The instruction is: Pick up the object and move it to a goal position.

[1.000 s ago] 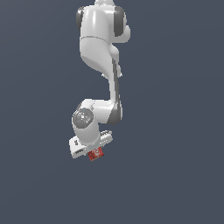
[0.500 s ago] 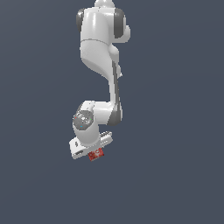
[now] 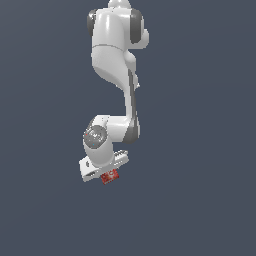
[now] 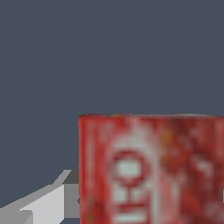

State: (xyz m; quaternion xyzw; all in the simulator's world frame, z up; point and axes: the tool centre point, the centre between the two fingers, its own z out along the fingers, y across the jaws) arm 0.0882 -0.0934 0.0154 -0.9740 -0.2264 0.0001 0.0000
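Red, white-lettered block (image 3: 109, 176) sits clamped in the pincer (image 3: 108, 176), one grey fingertip (image 4: 65, 197) touching its side.

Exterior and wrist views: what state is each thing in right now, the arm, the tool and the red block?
Arm: reaching down from the top of the exterior view, wrist bent low.
Tool: over the red block; it is shut on it.
Red block: right under the tool, filling much of the wrist view, white lettering facing the camera; one finger shows beside it.
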